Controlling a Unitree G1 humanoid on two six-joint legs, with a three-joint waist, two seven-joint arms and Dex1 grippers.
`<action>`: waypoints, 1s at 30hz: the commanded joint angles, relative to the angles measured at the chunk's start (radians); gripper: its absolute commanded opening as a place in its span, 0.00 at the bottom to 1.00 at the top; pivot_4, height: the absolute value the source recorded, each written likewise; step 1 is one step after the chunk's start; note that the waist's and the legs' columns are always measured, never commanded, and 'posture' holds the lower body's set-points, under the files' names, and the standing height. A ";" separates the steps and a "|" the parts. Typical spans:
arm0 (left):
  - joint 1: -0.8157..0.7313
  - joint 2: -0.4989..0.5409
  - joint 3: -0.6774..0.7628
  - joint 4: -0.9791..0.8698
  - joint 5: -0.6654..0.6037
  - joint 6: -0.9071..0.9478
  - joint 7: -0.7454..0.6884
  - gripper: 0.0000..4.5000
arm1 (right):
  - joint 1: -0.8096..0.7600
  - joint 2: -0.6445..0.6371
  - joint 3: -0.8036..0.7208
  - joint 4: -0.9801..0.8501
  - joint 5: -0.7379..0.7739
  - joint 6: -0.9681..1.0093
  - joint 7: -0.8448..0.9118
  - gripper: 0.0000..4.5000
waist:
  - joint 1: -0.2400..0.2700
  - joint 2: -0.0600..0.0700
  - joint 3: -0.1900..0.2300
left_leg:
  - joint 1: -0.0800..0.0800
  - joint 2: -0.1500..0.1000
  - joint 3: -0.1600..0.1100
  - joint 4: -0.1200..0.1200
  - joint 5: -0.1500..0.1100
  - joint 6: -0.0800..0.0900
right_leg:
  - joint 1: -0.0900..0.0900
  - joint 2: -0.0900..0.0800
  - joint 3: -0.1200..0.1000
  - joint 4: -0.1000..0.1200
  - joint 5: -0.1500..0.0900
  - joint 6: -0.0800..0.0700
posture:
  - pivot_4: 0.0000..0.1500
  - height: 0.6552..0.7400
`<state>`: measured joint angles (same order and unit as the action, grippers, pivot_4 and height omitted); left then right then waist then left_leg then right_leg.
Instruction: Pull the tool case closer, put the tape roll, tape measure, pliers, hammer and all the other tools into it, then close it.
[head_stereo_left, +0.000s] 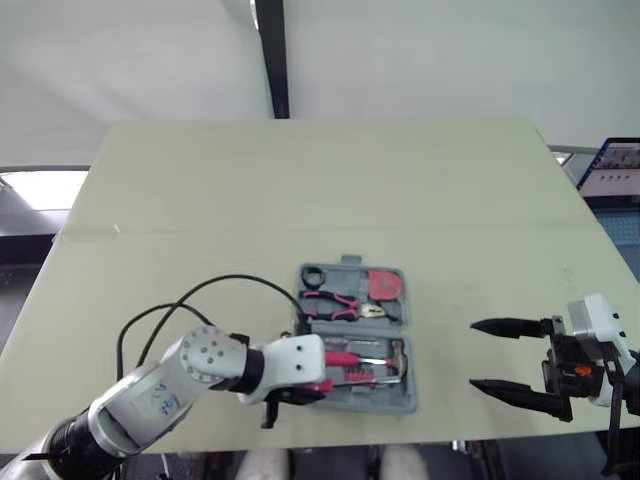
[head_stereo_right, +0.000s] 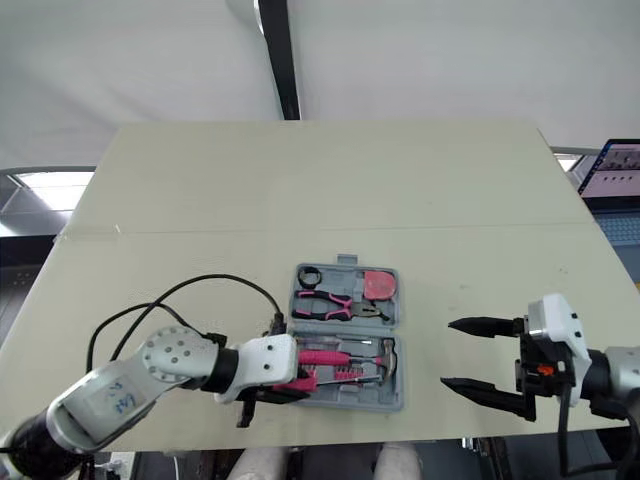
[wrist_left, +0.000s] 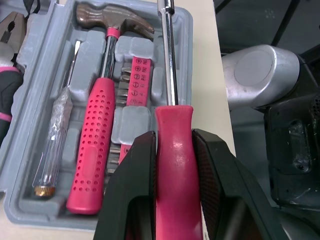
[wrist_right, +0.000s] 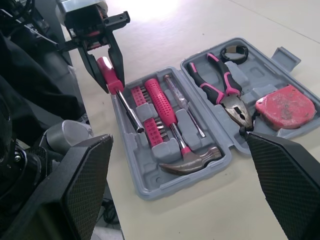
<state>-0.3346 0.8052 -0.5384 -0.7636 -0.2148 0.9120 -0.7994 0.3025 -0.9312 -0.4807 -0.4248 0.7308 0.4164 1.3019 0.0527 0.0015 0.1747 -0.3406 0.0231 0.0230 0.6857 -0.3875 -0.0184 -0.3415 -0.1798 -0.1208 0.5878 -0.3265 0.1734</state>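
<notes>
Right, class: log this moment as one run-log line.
left gripper: shut on screwdriver over tool case | right gripper: open, apart | hammer, pliers: stowed

We count one grey plastic tool case (wrist_right: 150, 187), lying open. In it we count one black tape roll (wrist_right: 234, 52), one red tape measure (wrist_right: 285, 105), one pair of pink-and-black-handled pliers (wrist_right: 220, 90), one steel-headed hammer (wrist_right: 161, 102) with a pink perforated grip, and one red strip of screwdriver bits (wrist_left: 136, 82), whose bits we cannot number. Screwdrivers make two: one clear-handled screwdriver (wrist_left: 52, 145) and one red-handled screwdriver (wrist_left: 175, 165) with a steel shaft. Black-fingered grippers make two as well: the left gripper (wrist_left: 174, 140) and the right gripper (head_stereo_left: 472, 354).
</notes>
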 joint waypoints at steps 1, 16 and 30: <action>-0.057 -0.024 -0.077 0.016 0.051 0.022 0.011 0.13 | 0.002 -0.007 -0.023 -0.011 0.008 -0.003 0.012 1.00 | 0.000 0.000 0.000 | 0.000 0.000 0.000 0.000 0.000 0.000 | 0.000 0.000 0.000 0.000 0.000 0.000 | 1.00 1.00; -0.205 -0.083 -0.296 0.073 0.160 0.120 0.009 0.13 | 0.012 -0.011 -0.043 -0.024 0.012 0.007 0.011 1.00 | 0.002 -0.001 0.000 | -0.001 0.000 0.000 0.001 0.000 0.000 | 0.000 0.000 0.000 0.000 0.000 0.000 | 1.00 1.00; -0.282 -0.169 -0.376 0.130 0.192 0.181 0.028 0.13 | 0.091 -0.045 -0.092 -0.035 -0.085 -0.140 0.133 1.00 | 0.002 -0.001 0.000 | -0.002 0.000 -0.001 0.003 0.000 0.001 | 0.000 0.000 -0.001 0.001 0.000 0.000 | 1.00 1.00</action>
<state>-0.6150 0.6416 -0.9068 -0.6201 -0.0331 1.0858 -0.7775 0.3894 -0.9617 -0.5335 -0.4445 0.6493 0.3049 1.4069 0.0544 0.0008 0.1751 -0.3430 0.0229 0.0223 0.6890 -0.3876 -0.0176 -0.3417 -0.1797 -0.1214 0.5886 -0.3263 0.1738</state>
